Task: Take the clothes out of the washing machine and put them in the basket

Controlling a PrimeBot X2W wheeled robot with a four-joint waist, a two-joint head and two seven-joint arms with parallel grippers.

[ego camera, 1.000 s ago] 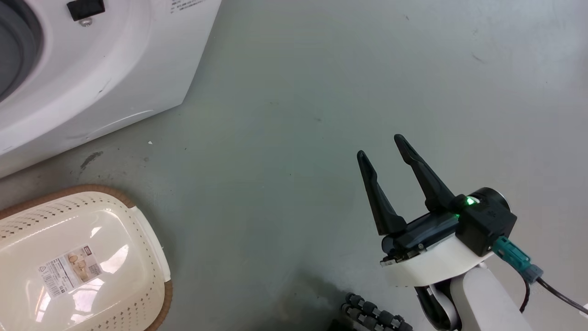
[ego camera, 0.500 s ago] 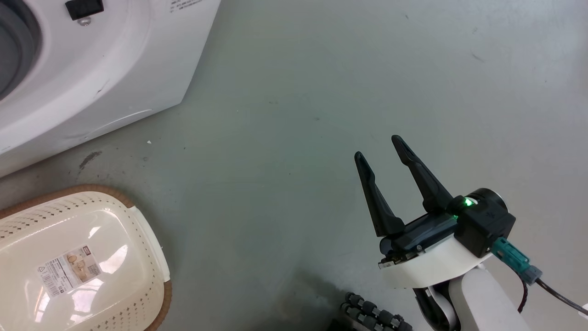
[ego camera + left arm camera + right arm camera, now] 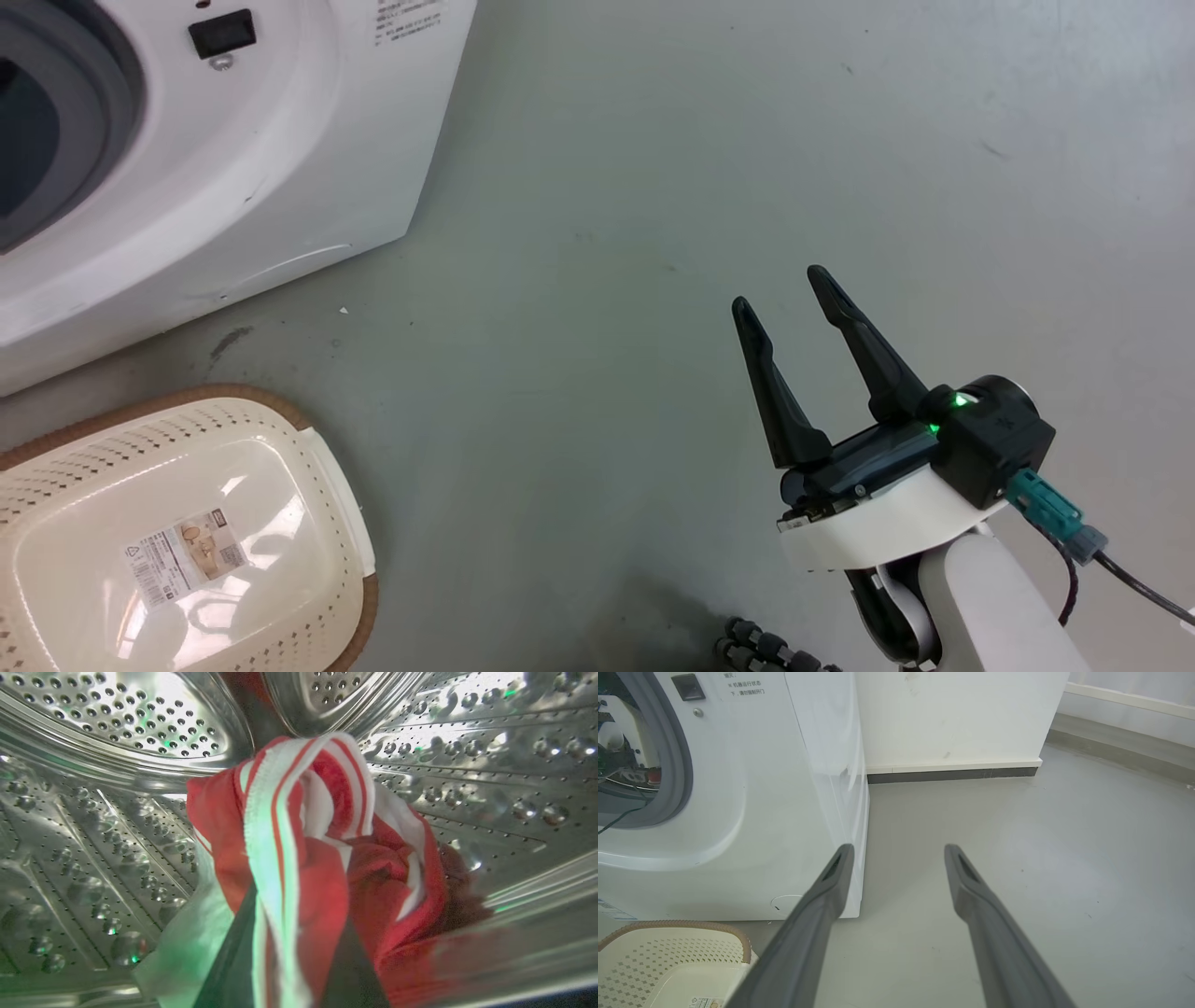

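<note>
Inside the washing machine's perforated steel drum (image 3: 117, 732), the clothes (image 3: 322, 826), bright red with white stripe trim, bunch up in front of the left wrist camera. My left gripper (image 3: 299, 905) is shut on this fabric, its dark fingers (image 3: 233, 961) mostly wrapped by it. In the head view the white washing machine (image 3: 280, 168) stands at the upper left, with the cream basket (image 3: 187, 397) on the floor in front of it, showing a paper label on its bottom. My right gripper (image 3: 780, 287) hovers open over bare floor to the right, nothing between its fingers (image 3: 822, 896).
The grey floor (image 3: 607, 187) spreads between machine and right arm. In the right wrist view the washing machine (image 3: 784, 812) stands before a white wall with a dark skirting (image 3: 952, 772), and the basket (image 3: 668, 956) sits at the lower left. A ribbed dark cable (image 3: 766, 644) lies by the arm's base.
The whole head picture has shifted right and down, so the camera has moved; more of the porthole now shows. The right gripper stays open in much the same place.
</note>
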